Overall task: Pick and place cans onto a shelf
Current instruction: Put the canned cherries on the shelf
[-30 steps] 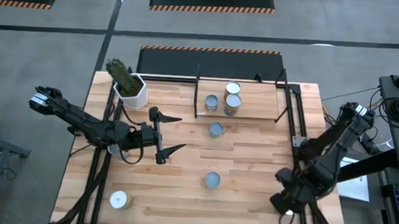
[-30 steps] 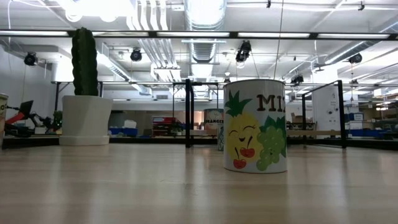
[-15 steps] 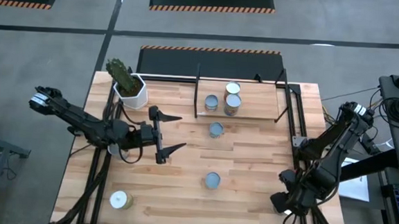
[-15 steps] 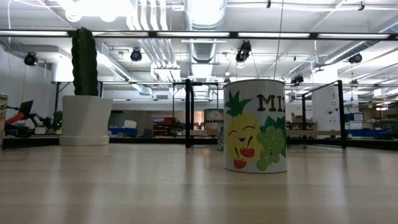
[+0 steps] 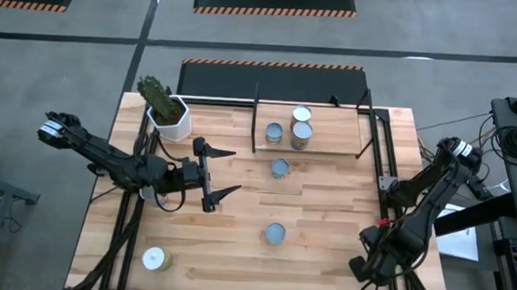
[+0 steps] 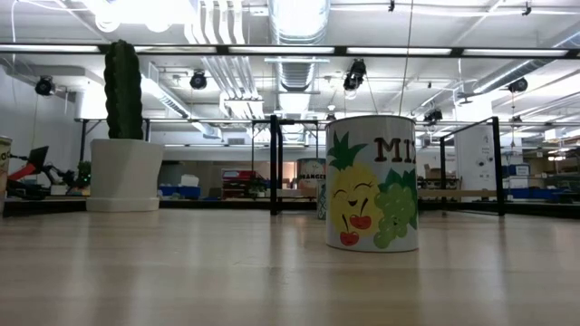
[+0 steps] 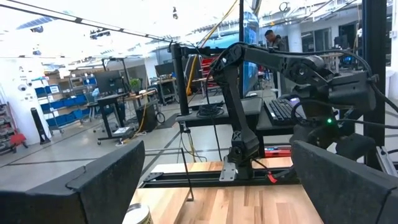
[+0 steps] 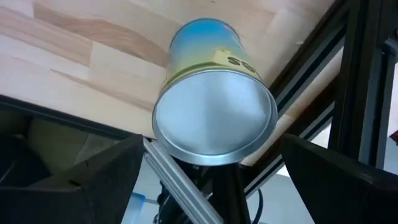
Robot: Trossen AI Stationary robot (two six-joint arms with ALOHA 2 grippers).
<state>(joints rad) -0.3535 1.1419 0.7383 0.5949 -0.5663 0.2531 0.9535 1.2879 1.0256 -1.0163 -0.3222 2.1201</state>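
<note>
bare tabletop (image 5: 326, 212) between scattered cans (image 5: 276, 233), shelf (image 5: 331, 130) posts flanking its opening

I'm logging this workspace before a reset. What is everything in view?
shelf cans: three, silvery tops, clustered on the shelf
table cans: two, blue-grey tops, mid-table
white-topped can: one, left front corner
blue-and-yellow can: one, silver top, right front table edge
plant pot: one, white, holding a green cactus, far left corner
table: one, light wood
left pincer: open, over the table's left middle
right pincer: open, either side of the blue-and-yellow can
</note>
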